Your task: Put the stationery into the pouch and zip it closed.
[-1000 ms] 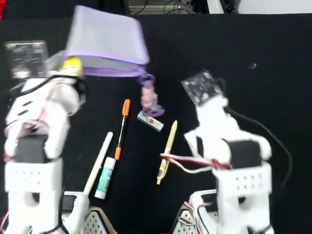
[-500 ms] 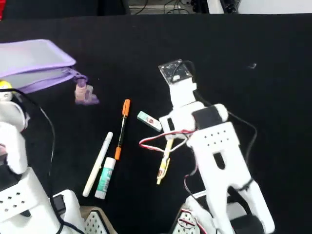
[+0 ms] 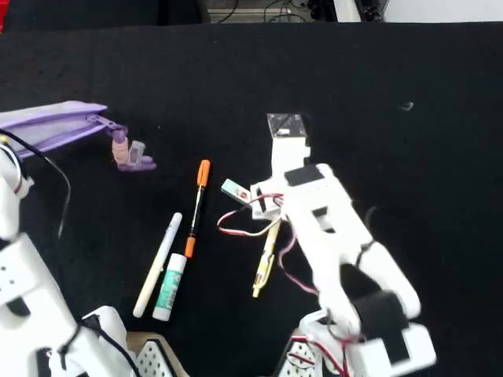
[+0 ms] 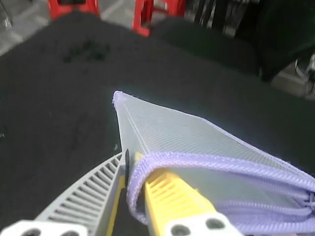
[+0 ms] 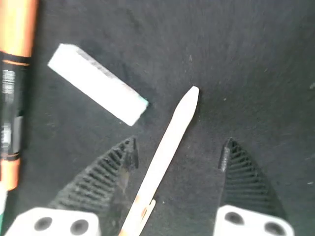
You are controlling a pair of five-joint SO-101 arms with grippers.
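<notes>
While spread wide astride the cream pen (image 5: 166, 140) on the surface (image 5: 256, 59), clamping nothing with the right jaws; white eraser (image 5: 96, 86) and orange pen (image 5: 15, 59) just beside. With the left jaws, shut on the purple pouch (image 4: 197, 137) at its edge, at the surface's left side.

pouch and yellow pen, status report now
Left tool shut on pouch rim. Right tool open, straddling yellow pen. Eraser close beside pen, apart.
</notes>
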